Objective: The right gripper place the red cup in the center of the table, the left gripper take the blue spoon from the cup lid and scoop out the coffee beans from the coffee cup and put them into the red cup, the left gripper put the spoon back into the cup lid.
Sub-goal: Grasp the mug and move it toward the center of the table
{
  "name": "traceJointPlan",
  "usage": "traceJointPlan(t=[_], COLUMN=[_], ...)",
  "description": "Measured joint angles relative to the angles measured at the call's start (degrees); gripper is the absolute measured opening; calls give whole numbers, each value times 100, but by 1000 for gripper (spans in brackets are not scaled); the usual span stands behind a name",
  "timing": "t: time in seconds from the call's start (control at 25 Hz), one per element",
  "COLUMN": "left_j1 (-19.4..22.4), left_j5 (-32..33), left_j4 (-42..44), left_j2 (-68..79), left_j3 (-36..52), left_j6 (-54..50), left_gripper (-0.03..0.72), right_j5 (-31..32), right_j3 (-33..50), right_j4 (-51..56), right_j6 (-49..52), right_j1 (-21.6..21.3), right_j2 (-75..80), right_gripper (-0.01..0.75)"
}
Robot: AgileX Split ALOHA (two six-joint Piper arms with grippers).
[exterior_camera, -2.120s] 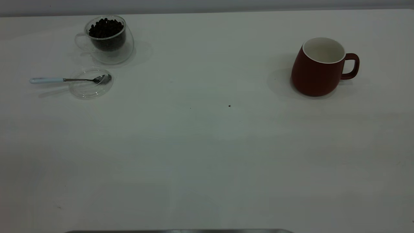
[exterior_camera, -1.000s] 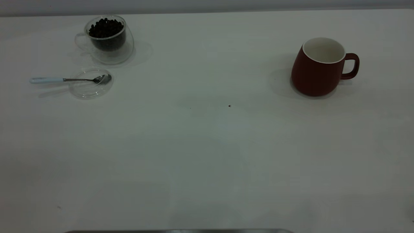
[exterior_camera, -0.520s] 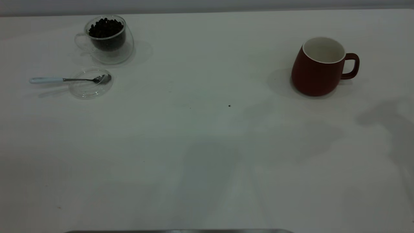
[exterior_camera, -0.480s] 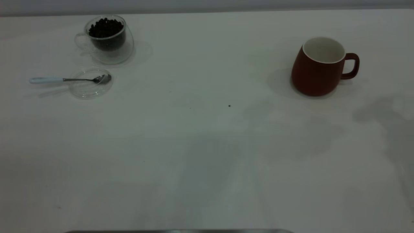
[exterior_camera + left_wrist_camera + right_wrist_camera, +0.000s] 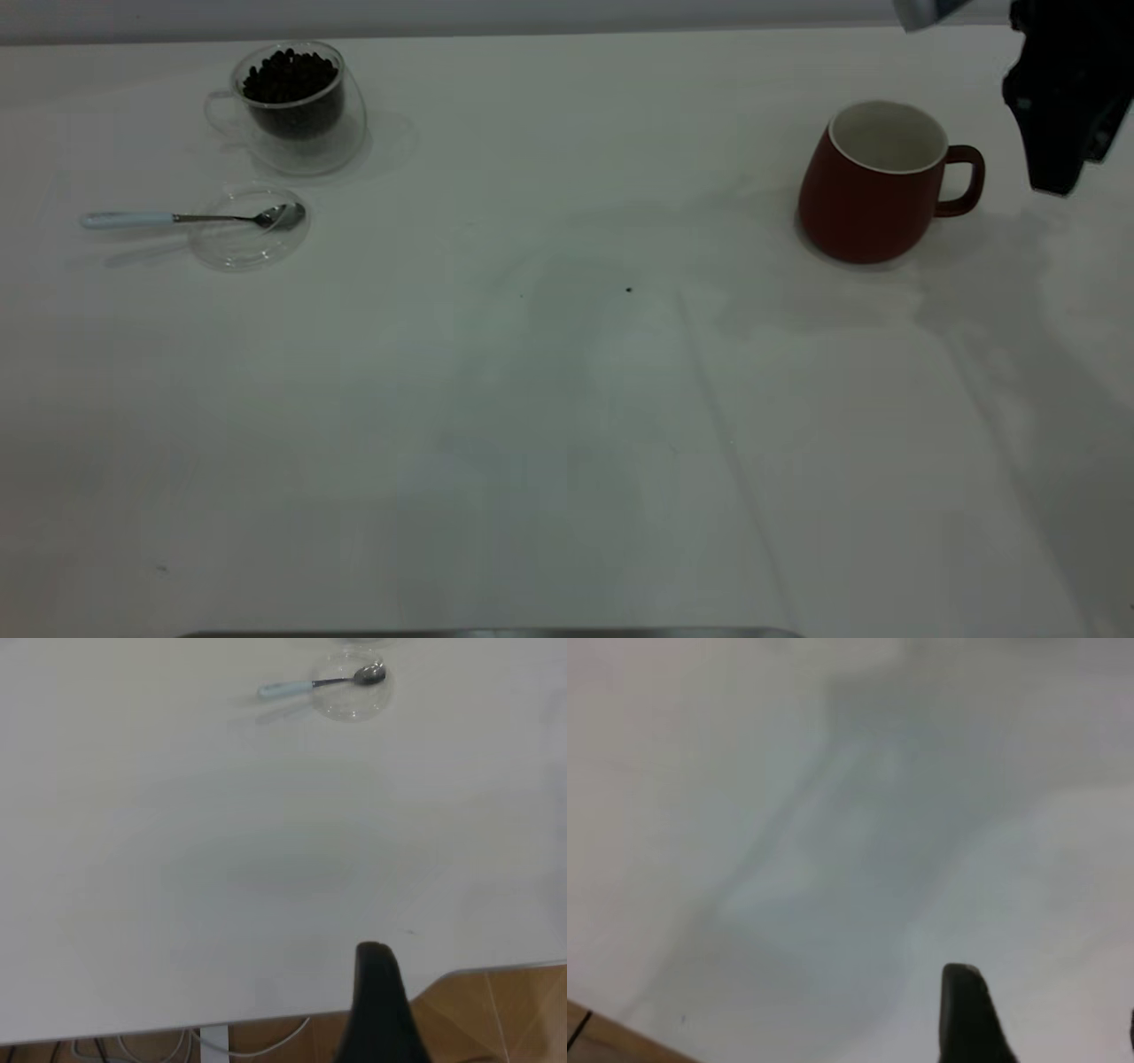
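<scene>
White tabletop [image 5: 567, 425] fills the exterior view, and the red cup [image 5: 873, 186] serves as the landmark; it stands upright and empty, white inside, its loop handle turned toward the right gripper [image 5: 1059, 97]. That gripper — black and blocky, with a silvery part above it — hangs in the air just beyond the handle, apart from the cup and not touching it; its jaws are apart. Well away from the cup, across the table, the coffee cup [image 5: 297, 106] of clear glass holds a heap of coffee beans [image 5: 290, 75]; just beside it lies the cup lid [image 5: 250, 228], with the blue spoon [image 5: 190, 217] resting bowl-first in the lid and its pale handle reaching out away from the red cup. The left gripper [image 5: 381, 1010] waits near the table's edge, far from the red cup, looking toward the spoon and lid; its jaws are wide open. The step in hand appears to be the right gripper's approach to the red cup, with nothing yet moved. To do it well, the gripper should probably come down level onto the handle or the rim, close firmly without tipping the rounded body, then carry it low to the bare middle of the table — within easy reach of the spoon side.
</scene>
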Motion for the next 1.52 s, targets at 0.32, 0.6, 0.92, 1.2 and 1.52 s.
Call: traceJointPlan(t=[0.32,0.6,0.92,1.2,1.52], left_j1=[0,0,0,0,0], left_j5=[0,0,0,0,0], left_j4=[0,0,0,0,0], left_j2=[0,0,0,0,0], left_j3=[0,0,0,0,0], left_j6=[0,0,0,0,0], left_gripper=[595,595,595,595,595], right_j5=[-800,-1281,-1590,-2040,-2068], right_j3=[-32,-43,-70,-70,-70], right_j4=[118,204,260,385,602], right_j6=[-920,-1612,-2019,-2226,-2439], right_j1=[0,0,0,0,131], right_j2=[-28,197,565,688,683], right_gripper=[451,507,539,539,540])
